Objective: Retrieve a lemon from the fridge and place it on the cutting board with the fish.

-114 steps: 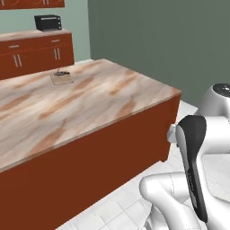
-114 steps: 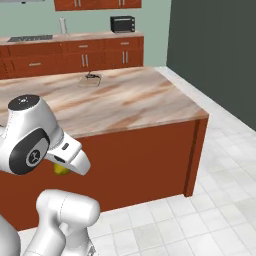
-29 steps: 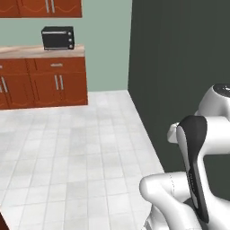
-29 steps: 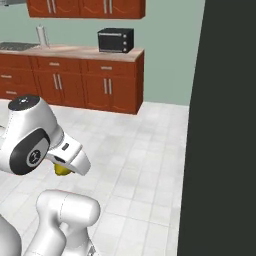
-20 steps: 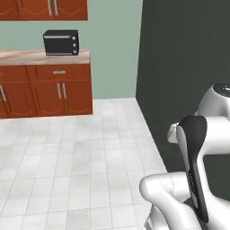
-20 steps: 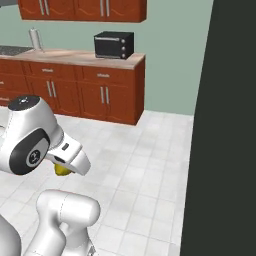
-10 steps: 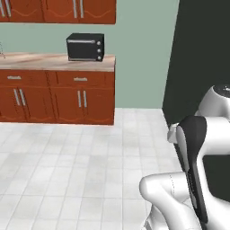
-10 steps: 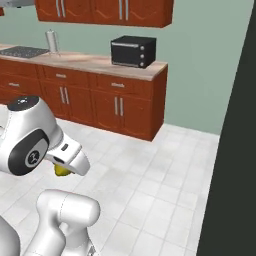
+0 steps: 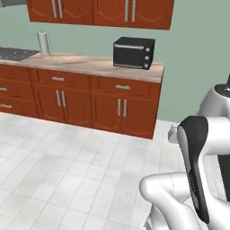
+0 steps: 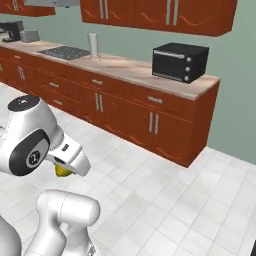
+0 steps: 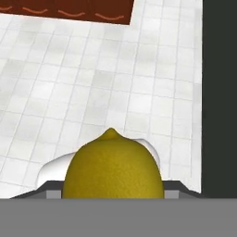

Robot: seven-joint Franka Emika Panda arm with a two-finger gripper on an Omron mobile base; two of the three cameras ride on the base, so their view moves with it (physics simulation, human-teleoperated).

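Hand view: the lemon (image 11: 112, 167) sits large at the bottom centre, its pointed tip up, hiding the finger tips — so the clamp on it is not seen directly.
Gripper: tucked under the white hand in the right base view at about (image 10: 64, 170); the yellow fruit pokes out there (image 10: 62, 171), so it appears to be held, carried low beside the arm's own body.
Lemon position: in the hand, above the pale tiled floor (image 11: 92, 83), well apart from any counter.
Floor: white-grey tiles run across all three views (image 9: 67, 170).
Dark panel: a tall dark surface fills the right edge of the hand view (image 11: 220, 92); what it belongs to cannot be told.
Cabinets: red-brown base cabinets (image 10: 125, 112) along the green wall, with upper cabinets (image 9: 99, 11) above.
Countertop: marbled beige top (image 9: 85, 63) — a black toaster oven (image 9: 134, 52) stands near its right end.
Paper towel roll: upright on the counter, left of the oven (image 9: 43, 43).
Cooktop: dark, set into the counter beside the roll (image 10: 64, 51).
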